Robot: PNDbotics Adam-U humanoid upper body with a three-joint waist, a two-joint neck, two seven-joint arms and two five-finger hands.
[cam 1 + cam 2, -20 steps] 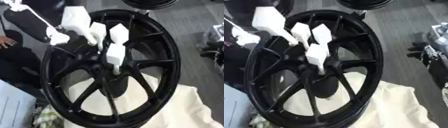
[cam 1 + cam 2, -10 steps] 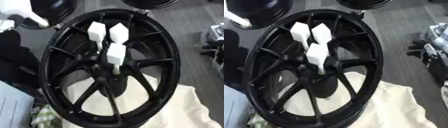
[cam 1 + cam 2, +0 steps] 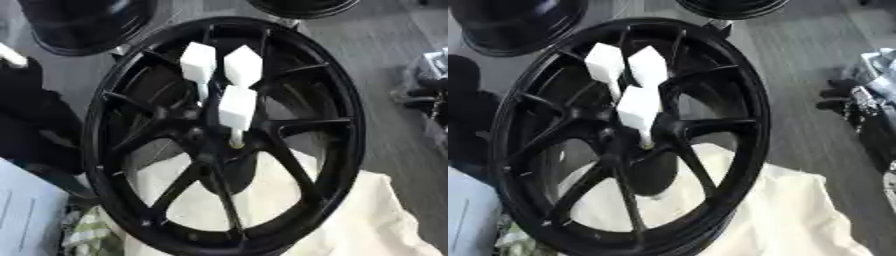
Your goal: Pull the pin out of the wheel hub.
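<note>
White hand gone; 3 pins (image 3: 238, 107) in wheel hub (image 3: 219, 145), cloth (image 3: 350, 220) under.

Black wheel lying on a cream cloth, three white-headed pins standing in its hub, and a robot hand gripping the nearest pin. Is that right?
Not quite. No hand grips the nearest pin in either view: all three pins stand untouched in the wheel hub, clearest in the left eye view. The cream cloth under the wheel is right.

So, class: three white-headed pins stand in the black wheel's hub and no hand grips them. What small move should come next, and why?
Probably bring a hand to the nearest pin: all three sit untouched in the hub, and this one stands clear in front.
</note>
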